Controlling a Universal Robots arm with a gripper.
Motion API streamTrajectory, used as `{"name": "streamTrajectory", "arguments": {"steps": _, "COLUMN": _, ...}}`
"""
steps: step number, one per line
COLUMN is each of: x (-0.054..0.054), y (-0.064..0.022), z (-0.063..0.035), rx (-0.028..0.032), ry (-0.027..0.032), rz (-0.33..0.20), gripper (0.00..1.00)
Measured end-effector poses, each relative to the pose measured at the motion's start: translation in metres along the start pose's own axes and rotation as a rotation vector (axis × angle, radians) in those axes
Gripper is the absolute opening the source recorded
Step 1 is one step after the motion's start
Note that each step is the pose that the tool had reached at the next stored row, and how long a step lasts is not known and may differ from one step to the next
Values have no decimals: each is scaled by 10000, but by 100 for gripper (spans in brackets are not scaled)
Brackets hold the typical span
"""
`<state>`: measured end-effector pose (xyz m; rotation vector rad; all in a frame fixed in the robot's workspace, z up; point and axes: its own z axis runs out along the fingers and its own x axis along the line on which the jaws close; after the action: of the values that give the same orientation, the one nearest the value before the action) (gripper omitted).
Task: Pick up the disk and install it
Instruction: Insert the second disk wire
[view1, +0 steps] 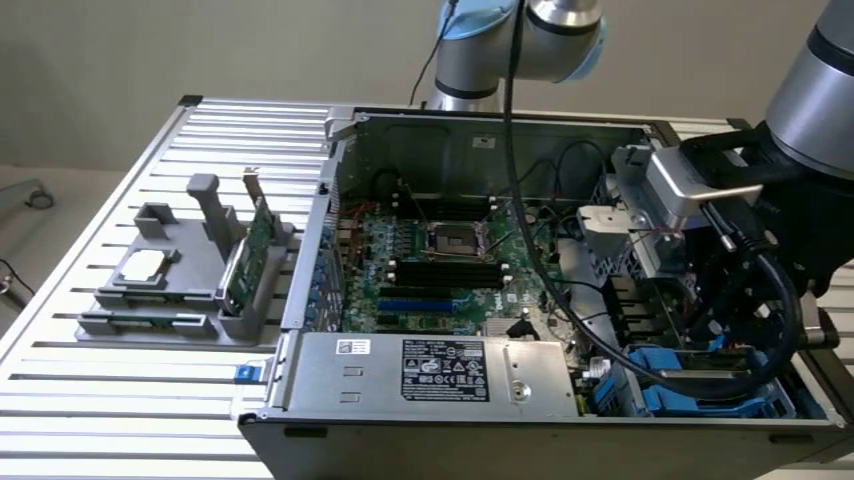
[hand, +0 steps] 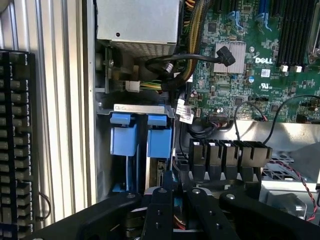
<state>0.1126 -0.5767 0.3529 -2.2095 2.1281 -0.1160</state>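
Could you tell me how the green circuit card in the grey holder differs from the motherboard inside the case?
The green circuit card stands on edge in the grey holder outside the computer case; the motherboard lies flat inside it. The card is narrow and small; the motherboard is far broader, with cables crossing it. Both are green printed boards.

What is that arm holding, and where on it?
Seemingly the disk, gripped at its end nearest the end effector; the contact itself is hidden.

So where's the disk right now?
The disk sits low in the open computer case, at the exterior view's right near the front, beside the silver power supply, with the gripper directly above it.
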Motion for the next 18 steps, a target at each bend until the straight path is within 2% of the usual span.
{"name": "streamTrajectory", "arguments": {"steps": 6, "x": 59, "y": 4, "z": 13, "rx": -5, "ry": 0, "rz": 0, "gripper": 16}}
{"name": "streamTrajectory", "arguments": {"steps": 18, "x": 101, "y": 16, "z": 119, "rx": -12, "ry": -6, "rz": 1, "gripper": 16}}
